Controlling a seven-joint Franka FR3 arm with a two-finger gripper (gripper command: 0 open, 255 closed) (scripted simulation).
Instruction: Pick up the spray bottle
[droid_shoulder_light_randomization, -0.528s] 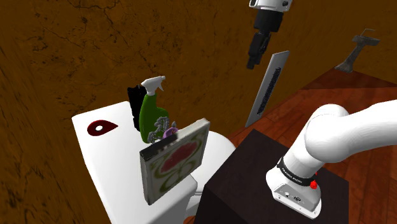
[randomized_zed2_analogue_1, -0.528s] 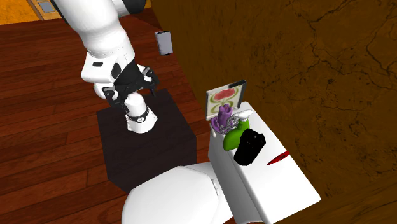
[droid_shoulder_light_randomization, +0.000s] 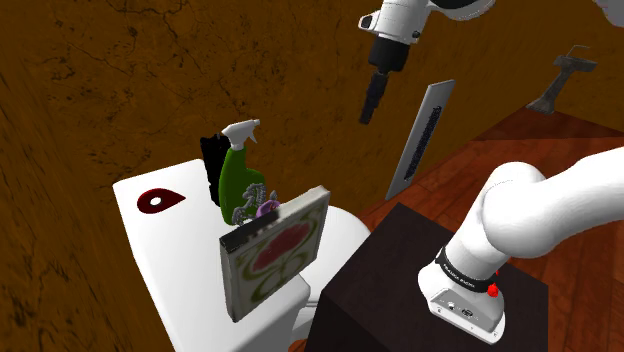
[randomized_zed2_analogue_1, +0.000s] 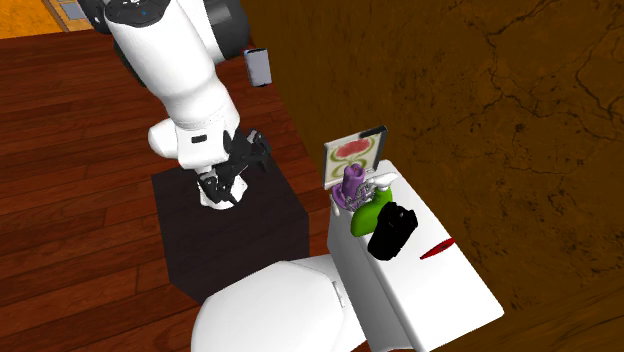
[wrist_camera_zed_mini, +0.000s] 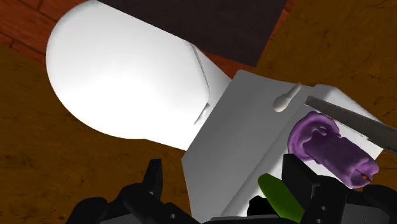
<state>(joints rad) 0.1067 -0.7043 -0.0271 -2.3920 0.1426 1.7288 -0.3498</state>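
Note:
The spray bottle (droid_shoulder_light_randomization: 236, 172) has a green body and a white trigger head. It stands upright on the white toilet tank (droid_shoulder_light_randomization: 150, 240), against the brown wall. My gripper (droid_shoulder_light_randomization: 370, 108) hangs high in the air, well off to the shoulder view's right of the bottle and above it, touching nothing. In the wrist view the two black fingers (wrist_camera_zed_mini: 153, 184) stand apart, and a strip of the green bottle (wrist_camera_zed_mini: 280, 197) shows by the right one. In the second exterior view the bottle (randomized_zed2_analogue_1: 367, 216) sits between a purple object and a black one, with the gripper (randomized_zed2_analogue_1: 246, 160) over the stand.
A purple object (droid_shoulder_light_randomization: 264, 206), a black object (droid_shoulder_light_randomization: 210, 150) and a framed picture (droid_shoulder_light_randomization: 275, 250) crowd the bottle on the tank. A red patch (droid_shoulder_light_randomization: 160, 200) lies further along the lid. The white toilet lid (randomized_zed2_analogue_1: 270, 310) and dark stand (randomized_zed2_analogue_1: 230, 235) lie below. A grey panel (droid_shoulder_light_randomization: 420, 140) leans nearby.
The arm has swung, carrying the gripper toward the shoulder view's left and closer to the toilet tank. The bottle and the other things have not moved.

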